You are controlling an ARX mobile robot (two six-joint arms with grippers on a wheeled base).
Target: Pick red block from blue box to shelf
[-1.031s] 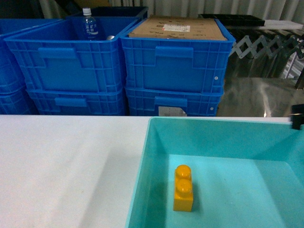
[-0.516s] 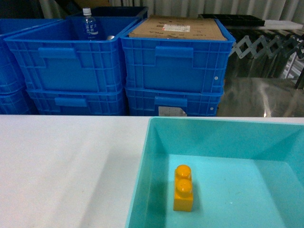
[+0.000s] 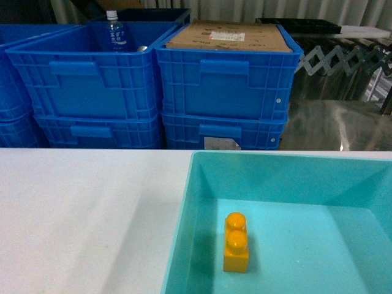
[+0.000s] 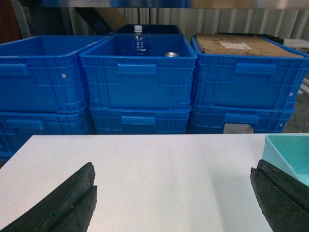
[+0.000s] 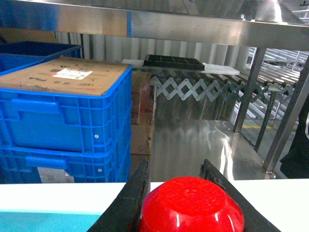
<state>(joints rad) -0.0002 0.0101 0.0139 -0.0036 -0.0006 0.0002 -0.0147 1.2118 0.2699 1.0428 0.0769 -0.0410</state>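
Note:
The red block [image 5: 190, 205] fills the bottom of the right wrist view, with my right gripper [image 5: 175, 164] shut on it, one black finger on each side. It is held above the white table's far edge, and a strip of the blue box [image 5: 43, 222] shows at lower left. The shelf crossbar [image 5: 193, 26] runs overhead, with its upright [image 5: 289, 121] to the right. In the head view the blue box [image 3: 202, 160] sits at the front right, and neither gripper shows there. My left gripper [image 4: 174, 179] is open and empty over the bare table [image 4: 159, 164].
An orange-yellow two-stud brick [image 3: 236, 242] lies in the blue box. Stacked dark blue crates [image 3: 226, 79] stand behind the table, one topped with cardboard [image 3: 229, 37] and another holding a bottle [image 3: 114, 30]. A folding conveyor [image 5: 193, 89] stands on the shiny floor beyond.
A dark bit of my right gripper at the right edge of the head view one second ago has left that view. Nothing else has moved.

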